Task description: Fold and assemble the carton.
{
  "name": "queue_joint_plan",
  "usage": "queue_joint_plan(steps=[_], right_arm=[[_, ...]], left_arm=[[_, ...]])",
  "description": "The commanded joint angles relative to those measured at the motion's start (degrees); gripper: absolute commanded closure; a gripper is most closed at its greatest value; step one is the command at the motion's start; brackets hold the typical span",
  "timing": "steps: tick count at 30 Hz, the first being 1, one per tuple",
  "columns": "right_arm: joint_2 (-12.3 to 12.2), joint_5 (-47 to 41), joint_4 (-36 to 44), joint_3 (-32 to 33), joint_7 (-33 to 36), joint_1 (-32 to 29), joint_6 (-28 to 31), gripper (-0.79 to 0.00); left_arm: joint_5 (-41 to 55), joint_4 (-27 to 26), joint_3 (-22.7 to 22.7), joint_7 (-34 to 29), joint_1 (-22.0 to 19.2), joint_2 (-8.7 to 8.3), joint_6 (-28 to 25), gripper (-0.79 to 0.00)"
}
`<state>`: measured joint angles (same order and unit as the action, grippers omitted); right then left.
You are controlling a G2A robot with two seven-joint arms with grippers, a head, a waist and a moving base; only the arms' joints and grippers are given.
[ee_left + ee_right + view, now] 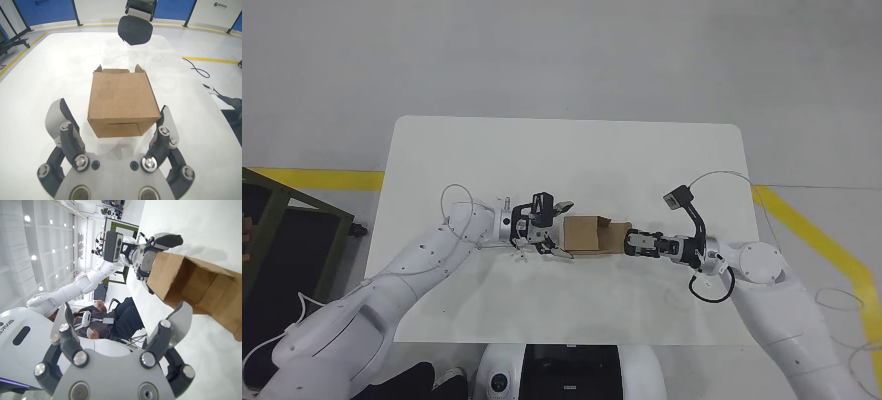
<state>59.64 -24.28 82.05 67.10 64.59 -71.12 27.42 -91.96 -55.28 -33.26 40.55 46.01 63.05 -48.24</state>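
One carton [585, 234], one white table [442, 160] and two grippers in top view. Carton lies on its side near table middle, between the two grippers. At closed end: left gripper [558, 229], fingers spread wide to either side of that end, grasping nothing. At opposite, flapped end: right gripper [632, 243], just beside flaps, fingers spread, holding nothing.

Left wrist view: looks along carton [122, 102] from closed end. Shows tucked end panel with one slot, facing camera. Far end open, with three flap edges standing out. Fingers [63, 117] of left gripper parted and straddling closed end. One pad well apart from carton wall; other pad at carton corner, touching or just beside, cannot tell which. Beyond far end: one dark pad [135, 30] of right gripper, raised above table and apart from carton.

Right wrist view: looks into open mouth of carton [170, 275]. Inside: bare cardboard walls and closed far end. Flaps folded outward around mouth. Fingers [181, 313] of right gripper unclenched and wide apart. One fingertip overlaps lower flap; contact cannot be told. Behind closed end: left gripper, one finger to each side of carton.
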Motion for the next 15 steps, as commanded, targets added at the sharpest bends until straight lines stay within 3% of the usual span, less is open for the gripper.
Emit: queue_joint_plan(steps=[1,15], right_arm=[[0.0,0.0,0.0,0.0,0.0,0.0,0.0,-0.785],[0.0,0.0,0.0,0.0,0.0,0.0,0.0,-0.785]], left_arm=[[0.88,-1.1,-0.49,-2.04,0.71,0.0,1.1,-0.785],[3.62,-6.85,-3.97,-8.79,5.39,-1.43,0.13,-0.785]])
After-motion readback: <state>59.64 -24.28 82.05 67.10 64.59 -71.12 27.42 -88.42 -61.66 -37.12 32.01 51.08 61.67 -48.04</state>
